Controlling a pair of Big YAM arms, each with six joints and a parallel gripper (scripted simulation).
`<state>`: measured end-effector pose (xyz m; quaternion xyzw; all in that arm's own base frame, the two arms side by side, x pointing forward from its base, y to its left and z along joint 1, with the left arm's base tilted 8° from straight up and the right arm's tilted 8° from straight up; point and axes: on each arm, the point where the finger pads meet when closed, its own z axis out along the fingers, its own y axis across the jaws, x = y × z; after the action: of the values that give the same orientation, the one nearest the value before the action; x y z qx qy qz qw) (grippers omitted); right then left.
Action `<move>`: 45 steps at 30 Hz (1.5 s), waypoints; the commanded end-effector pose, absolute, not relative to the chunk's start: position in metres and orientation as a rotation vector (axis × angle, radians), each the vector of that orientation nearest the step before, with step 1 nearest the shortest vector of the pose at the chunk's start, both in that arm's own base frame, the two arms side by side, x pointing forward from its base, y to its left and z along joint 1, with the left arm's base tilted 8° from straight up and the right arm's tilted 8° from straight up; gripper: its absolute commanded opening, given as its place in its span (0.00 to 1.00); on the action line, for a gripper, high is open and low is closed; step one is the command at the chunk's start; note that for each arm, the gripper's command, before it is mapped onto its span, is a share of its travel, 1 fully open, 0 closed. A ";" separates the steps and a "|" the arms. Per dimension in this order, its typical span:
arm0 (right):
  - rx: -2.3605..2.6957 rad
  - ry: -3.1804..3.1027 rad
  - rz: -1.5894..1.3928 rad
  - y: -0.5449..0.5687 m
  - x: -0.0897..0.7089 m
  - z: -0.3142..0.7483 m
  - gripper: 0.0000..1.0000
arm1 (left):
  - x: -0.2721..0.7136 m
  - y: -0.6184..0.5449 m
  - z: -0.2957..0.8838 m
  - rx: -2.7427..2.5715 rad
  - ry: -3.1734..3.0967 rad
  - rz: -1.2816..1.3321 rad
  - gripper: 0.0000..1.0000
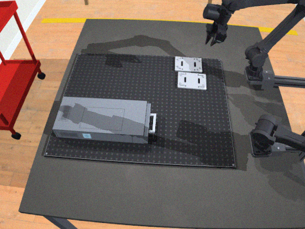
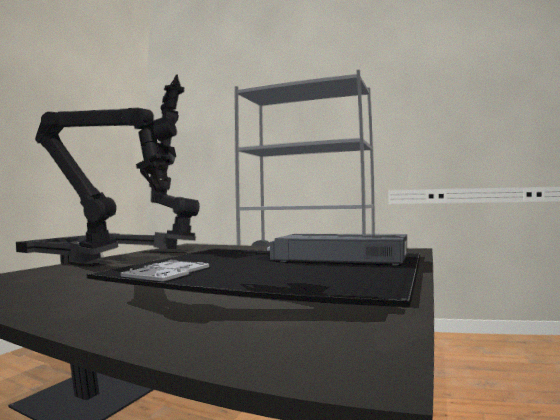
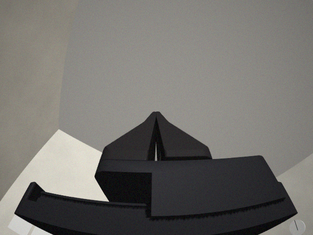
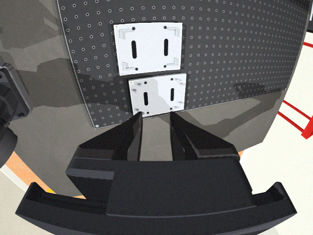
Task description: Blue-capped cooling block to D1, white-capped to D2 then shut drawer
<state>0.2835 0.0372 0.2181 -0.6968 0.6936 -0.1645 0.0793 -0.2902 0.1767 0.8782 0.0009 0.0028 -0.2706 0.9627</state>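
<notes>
The cooler COLD is a grey box with its drawer front against the body. Its white handle faces the arms' side. No cooling blocks or tubes are visible. Deck slot D1, a white plate with L-shaped corner locators, and D2, a white plate with peg locators, hold nothing. My right gripper is open and empty, above the table beyond D2. My left gripper is shut on nothing, points upward and is outside the top view.
A black perforated board lies under the cooler and both slots. The two arm bases stand beside its right edge in the top view. A red cart stands off the table, and a grey shelf rack stands behind.
</notes>
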 end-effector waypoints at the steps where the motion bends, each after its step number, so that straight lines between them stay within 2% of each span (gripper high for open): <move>1: -2.096 2.008 -0.513 0.041 0.293 0.237 0.28 | -0.272 0.163 0.886 0.012 0.039 -0.540 0.00; 16: -2.096 2.008 -0.513 0.041 0.293 0.237 0.28 | -0.272 0.163 0.886 0.012 0.039 -0.540 0.00; 45: -2.068 1.989 -0.510 0.138 0.368 0.204 0.28 | -0.272 0.163 0.886 0.012 0.039 -0.540 0.00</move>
<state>0.3348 0.1108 0.1832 -0.7186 0.6720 -0.1606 0.0785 -0.2902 0.1767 0.8782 0.0009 0.0028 -0.2706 0.9627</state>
